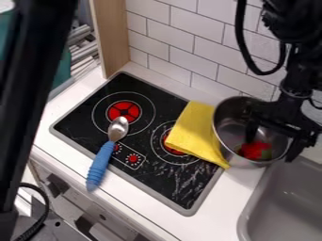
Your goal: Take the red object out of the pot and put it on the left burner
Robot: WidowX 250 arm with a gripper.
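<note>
While claw [274, 142] overhangs pot [228, 123], red object [254, 150] inside

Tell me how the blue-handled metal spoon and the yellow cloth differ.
The blue-handled metal spoon is long and narrow; the yellow cloth is broad and flat. The spoon's bowl reaches the left red burner's ring, while the cloth partly covers the right red burner. Both rest partly on the black stovetop.

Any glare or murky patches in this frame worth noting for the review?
Camera view: pale streaks on the cooktop, glare or scuffs, I can't tell which; bright highlights on the spoon and inside the metal pot; the black gripper shows little surface detail.
</note>
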